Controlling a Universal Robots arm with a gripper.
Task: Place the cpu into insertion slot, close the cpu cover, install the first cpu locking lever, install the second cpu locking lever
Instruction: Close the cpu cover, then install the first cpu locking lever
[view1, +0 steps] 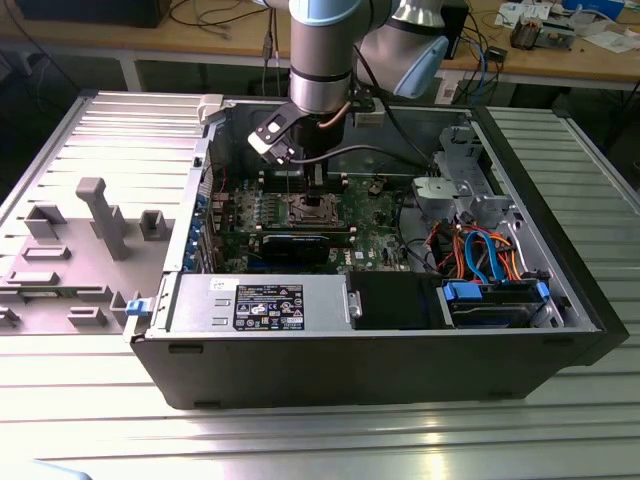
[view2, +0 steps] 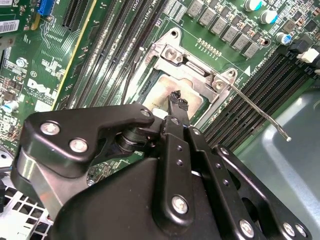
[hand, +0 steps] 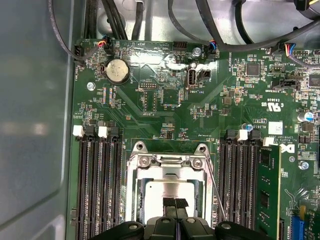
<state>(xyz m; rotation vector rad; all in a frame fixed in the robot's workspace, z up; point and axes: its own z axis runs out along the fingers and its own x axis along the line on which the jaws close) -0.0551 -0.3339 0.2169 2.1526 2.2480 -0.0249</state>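
We see the claw (hand: 175, 203) clenched shut and empty, its tips just above the chip (hand: 159, 192). The chip lies flat within the metal cover (hand: 167, 161) on the green board (hand: 150, 115), with a lever (view2: 260, 111) sticking out beside it.

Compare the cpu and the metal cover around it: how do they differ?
Shape: the cpu is a solid flat square, while the cover is an open frame with a large square window.
Size: the cover is slightly larger and rims the cpu, which shows through its window.
Shared: both are silvery metal, and both lie flat at the socket on the green board.
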